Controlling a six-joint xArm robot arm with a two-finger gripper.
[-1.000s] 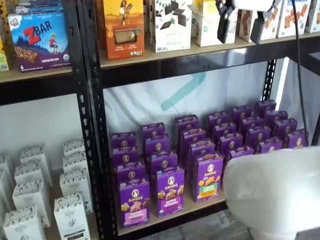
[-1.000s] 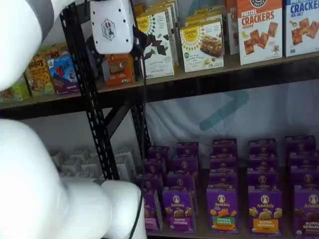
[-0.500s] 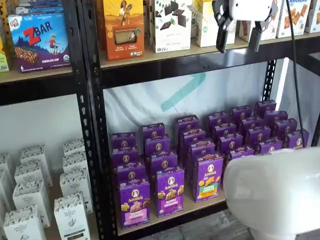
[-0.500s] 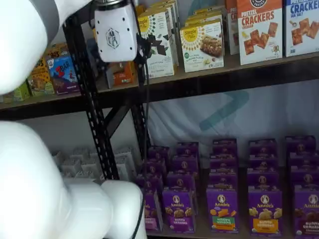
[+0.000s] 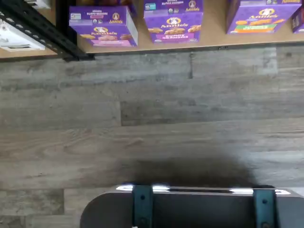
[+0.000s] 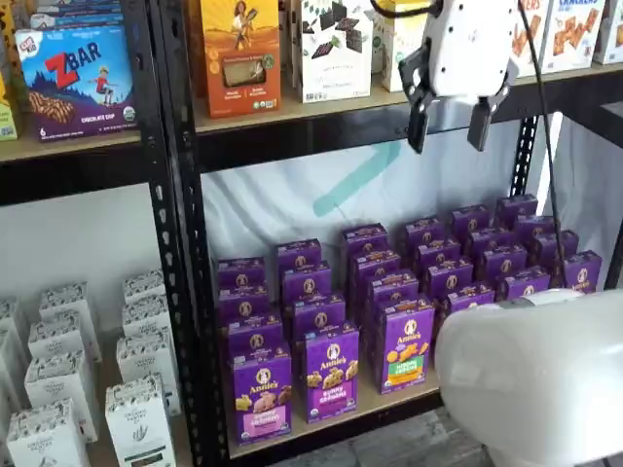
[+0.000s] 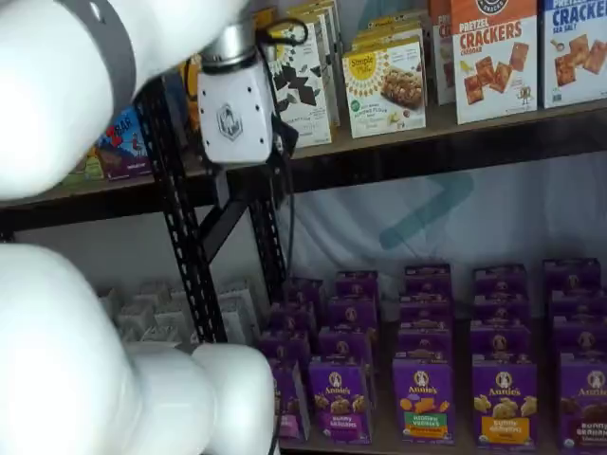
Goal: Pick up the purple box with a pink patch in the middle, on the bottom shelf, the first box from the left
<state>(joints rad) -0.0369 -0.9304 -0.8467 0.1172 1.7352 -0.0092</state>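
The purple box [image 6: 261,394] with a pink patch stands upright at the front left of the bottom shelf [image 6: 375,407]. It also shows in the wrist view [image 5: 102,31] on the tan board [image 5: 216,39]. In a shelf view only its edge [image 7: 287,403] shows behind the white arm. My gripper [image 6: 449,126] hangs high, level with the upper shelf's front edge, far above and to the right of the purple box. Its two black fingers [image 6: 419,125] stand apart with a plain gap and hold nothing. In a shelf view its white body [image 7: 234,118] shows with the dark fingers below.
An all-purple carton [image 6: 331,373] and one with a green and orange patch [image 6: 406,345] stand beside the purple box, with several purple rows behind. White cartons [image 6: 58,389] fill the left bay. The arm's white base [image 6: 535,379] stands in front. A dark mount with teal brackets [image 5: 190,209] lies over the wood floor [image 5: 152,118].
My gripper has come down from the view's top edge to the level of the upper shelf's front edge and shifted slightly left. The boxes have not moved.
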